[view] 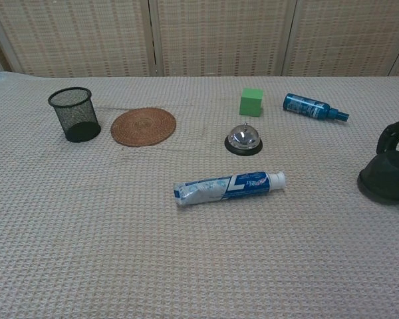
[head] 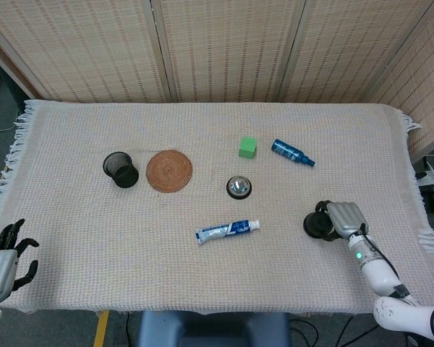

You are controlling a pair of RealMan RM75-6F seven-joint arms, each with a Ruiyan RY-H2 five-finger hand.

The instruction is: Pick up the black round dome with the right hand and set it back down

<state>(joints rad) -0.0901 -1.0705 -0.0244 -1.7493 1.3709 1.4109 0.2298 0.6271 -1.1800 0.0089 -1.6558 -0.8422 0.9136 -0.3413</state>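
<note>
Cloth-covered table (head: 79,238) with scattered items

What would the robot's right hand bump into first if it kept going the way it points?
The right hand points leftward across the table and is already at the black dome, fingers curled over it, so the dome comes first. Past that, the toothpaste probably lies next in line, though depth is hard to judge.

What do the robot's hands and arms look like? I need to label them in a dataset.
Each hand, right hand and left hand, has a silver-grey back and black fingers. The right arm is white with a small green light near the wrist.
</note>
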